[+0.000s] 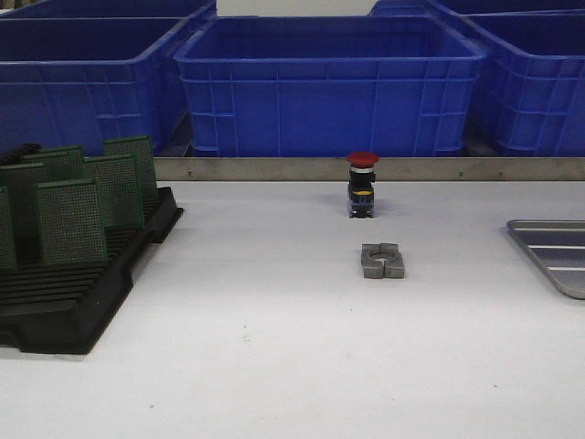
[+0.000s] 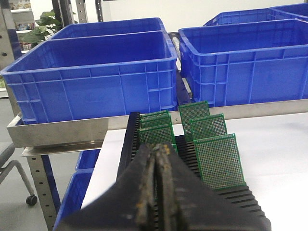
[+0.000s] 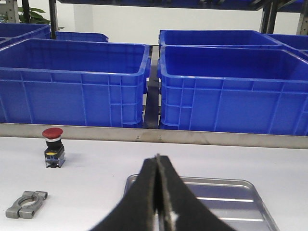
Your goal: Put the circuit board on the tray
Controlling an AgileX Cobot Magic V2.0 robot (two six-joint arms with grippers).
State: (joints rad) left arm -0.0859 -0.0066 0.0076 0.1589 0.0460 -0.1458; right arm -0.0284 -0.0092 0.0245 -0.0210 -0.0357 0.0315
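Several green circuit boards [image 1: 70,222] stand upright in a black slotted rack [image 1: 55,311] at the left of the table. They also show in the left wrist view [image 2: 219,161]. The grey metal tray [image 1: 558,251] lies at the right edge of the table and is empty where it shows. My left gripper [image 2: 158,150] is shut and empty, just short of the rack's near boards. My right gripper [image 3: 157,157] is shut and empty, held up level short of the near side of the tray [image 3: 226,197]. Neither gripper shows in the front view.
A red-capped push button [image 1: 362,184] and a grey metal clamp [image 1: 382,261] stand in the middle of the table. Blue plastic crates [image 1: 329,87] line the shelf behind a metal rail [image 1: 274,168]. The table's left edge drops off beside the rack [image 2: 103,159].
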